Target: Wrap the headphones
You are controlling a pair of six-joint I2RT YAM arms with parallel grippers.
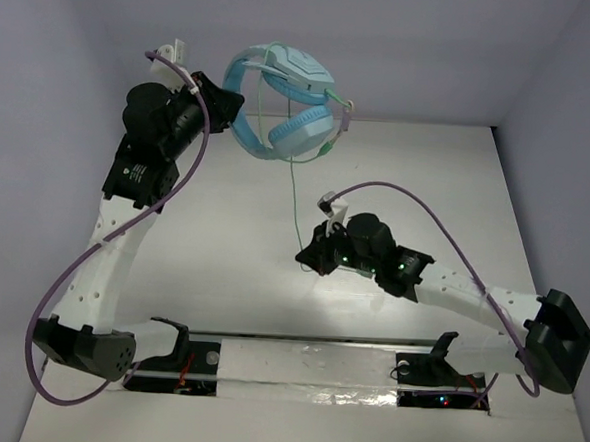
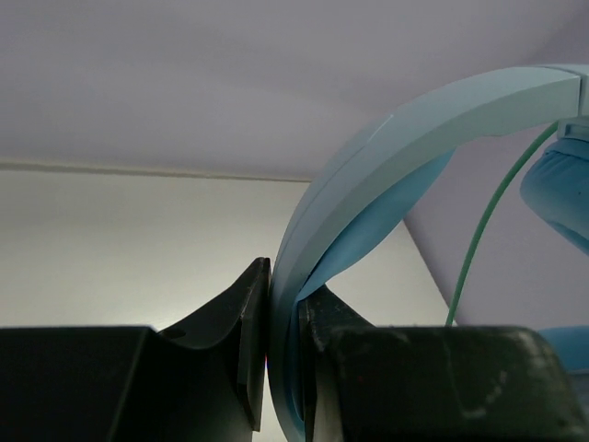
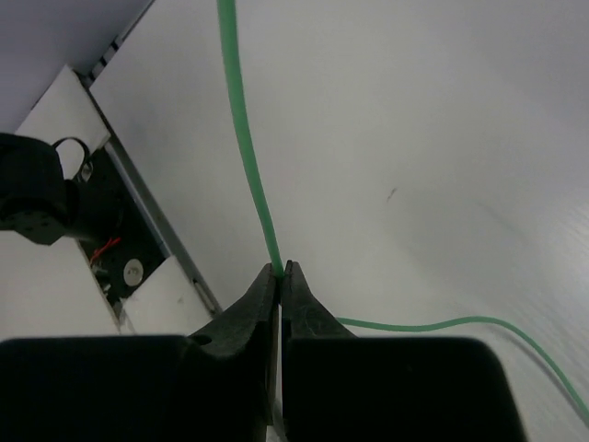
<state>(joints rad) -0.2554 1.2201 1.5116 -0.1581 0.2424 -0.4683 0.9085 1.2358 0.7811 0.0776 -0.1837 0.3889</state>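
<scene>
White desk (image 1: 221, 277) and pale lilac walls (image 1: 44, 65) fill the top view. At the far side the left gripper (image 1: 230, 99) holds the headphones (image 1: 287, 100) aloft. Their cable (image 1: 294, 196) runs down to the right gripper (image 1: 308, 257) near the desk's middle.

From the left wrist, the jaws are clenched on the thin blue band (image 2: 414, 120), with an earcup (image 2: 561, 184) at the right edge.

From the right wrist, the jaws are pinched shut on the green cable well above the desk, and its loose end trails away.

Winding appears to be the step in hand. Next, the right arm probably has to carry the cable around the headphones without losing tension. No brand or writing is legible.
</scene>
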